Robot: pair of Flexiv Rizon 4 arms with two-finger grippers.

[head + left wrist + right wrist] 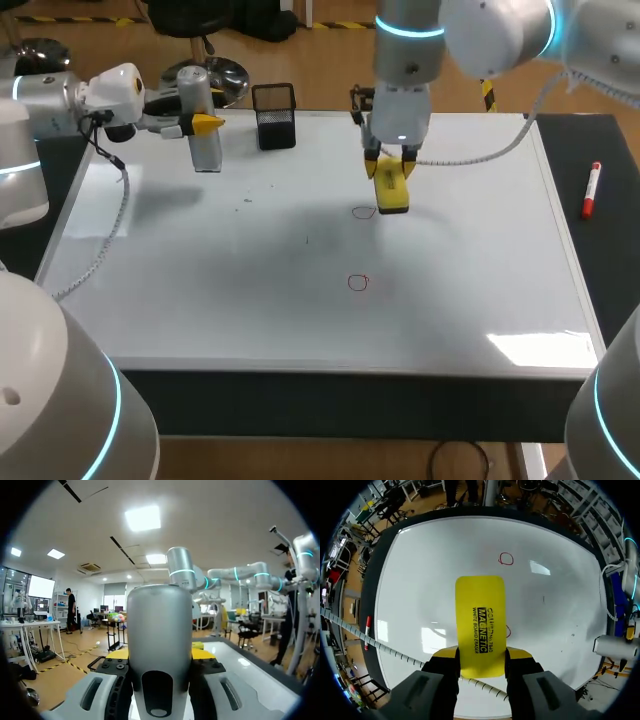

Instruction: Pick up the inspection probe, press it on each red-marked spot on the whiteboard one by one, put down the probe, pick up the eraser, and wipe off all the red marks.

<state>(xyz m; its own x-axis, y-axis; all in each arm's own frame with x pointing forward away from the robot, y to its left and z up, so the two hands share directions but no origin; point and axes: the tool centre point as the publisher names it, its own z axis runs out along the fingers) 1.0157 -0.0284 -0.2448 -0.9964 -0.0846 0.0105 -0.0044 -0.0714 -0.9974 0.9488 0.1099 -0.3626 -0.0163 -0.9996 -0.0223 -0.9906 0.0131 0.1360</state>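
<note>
On the whiteboard (200,300), two red marks (359,283) were counted; one eraser (392,197) was clamped in the right gripper (390,170) beside the farther mark, and one probe (196,90) in the left gripper (199,123).

Left hand (203,124) horizontal, right hand (392,170) straight down, both clamped tight.

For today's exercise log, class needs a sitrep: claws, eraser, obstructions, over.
Right claw shut on eraser, beside far red mark. Left claw shut on probe, left rear of whiteboard. Near red mark also unwiped; nothing blocking either.
</note>
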